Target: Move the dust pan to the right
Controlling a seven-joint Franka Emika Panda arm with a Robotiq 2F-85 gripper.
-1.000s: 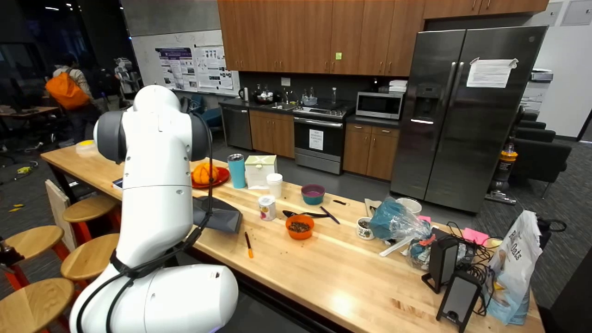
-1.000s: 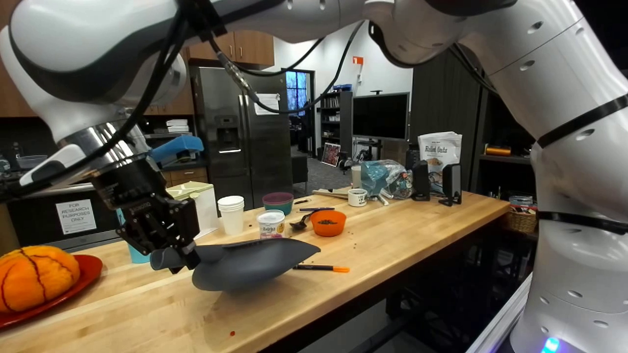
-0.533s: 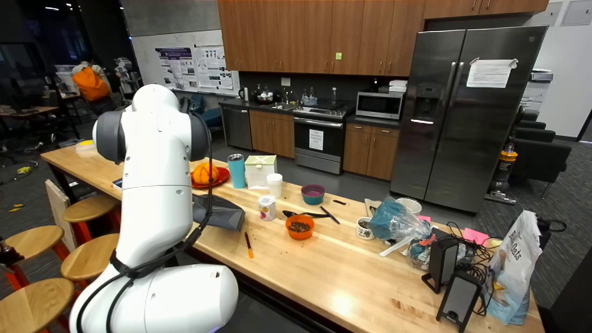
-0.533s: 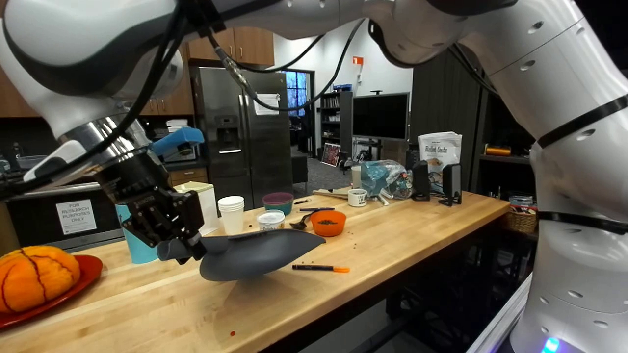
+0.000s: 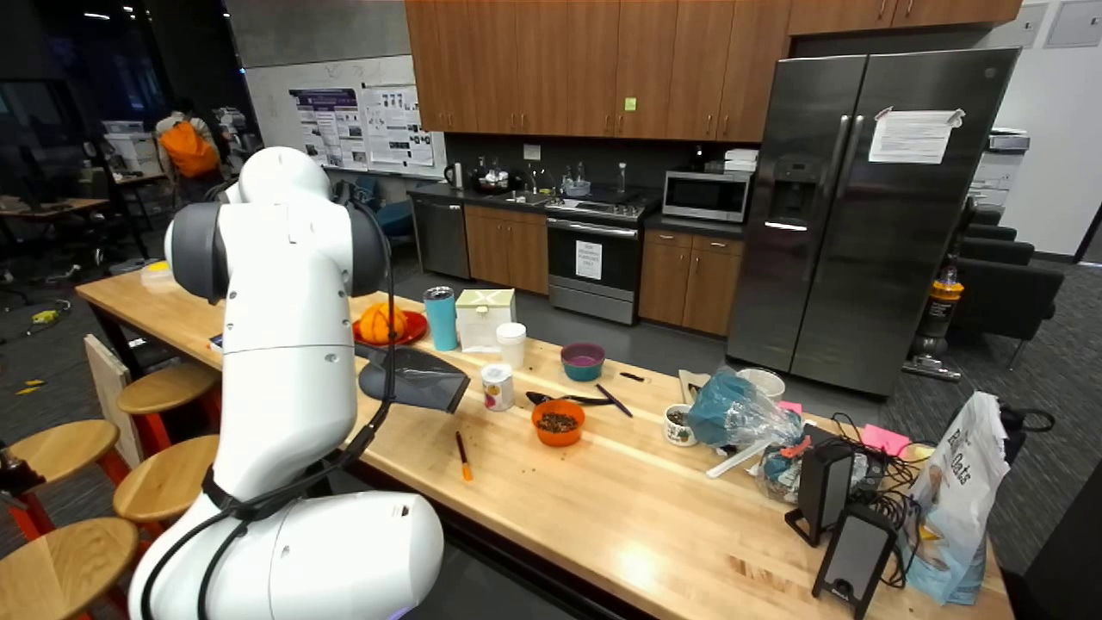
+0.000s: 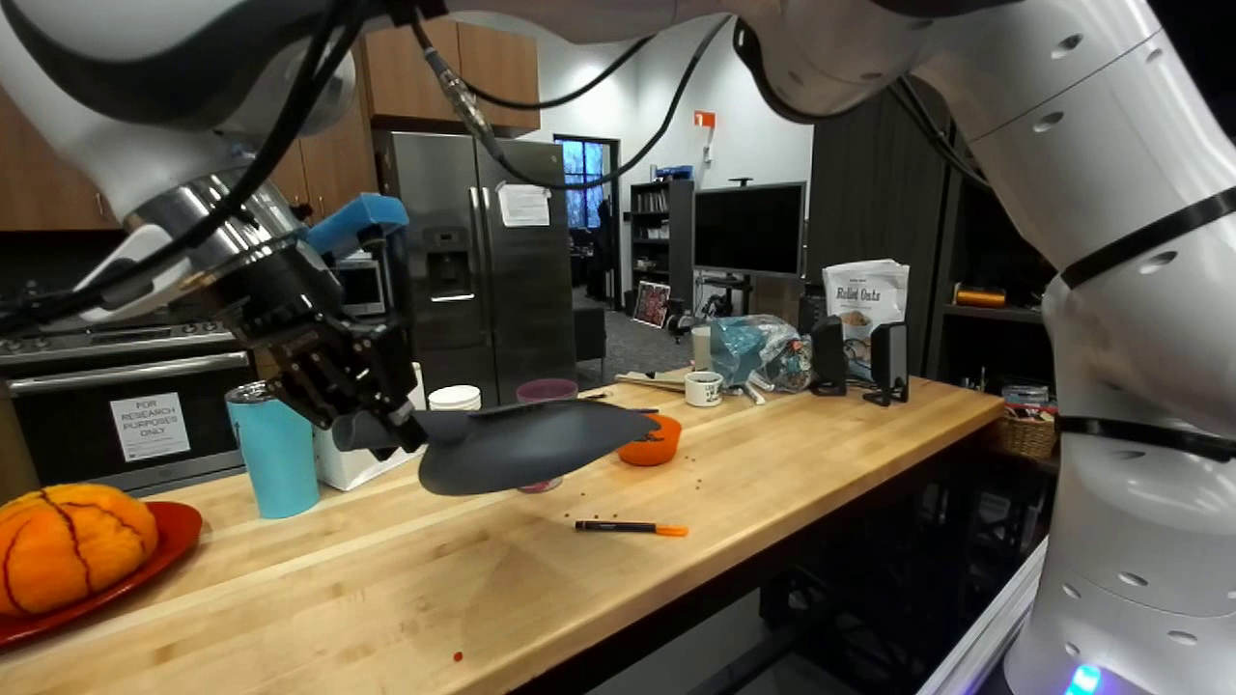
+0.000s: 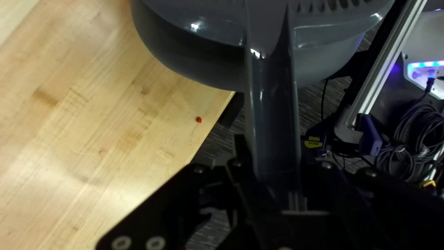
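Observation:
The dust pan is a dark slate-grey scoop (image 6: 541,449). It hangs in the air above the wooden table, roughly level, with its wide tray pointing away from my gripper. In an exterior view its tray (image 5: 417,379) shows beside the arm, which hides the handle and my gripper. My gripper (image 6: 396,439) is shut on the short handle. In the wrist view the handle (image 7: 274,104) runs down between the fingers of my gripper (image 7: 272,149), and the tray is above, partly out of frame.
An orange bowl (image 5: 558,424), a white tub (image 5: 497,387) and an orange-tipped pen (image 6: 628,528) are near the pan. A blue tumbler (image 6: 273,449), a white box (image 5: 484,320) and a pumpkin (image 6: 72,550) on a red plate stand nearby. Speakers (image 5: 824,491) stand at the far end.
The gripper has lifted the dust pan higher off the table and moved it slightly toward the orange bowl. The pan now covers most of the white tub in an exterior view.

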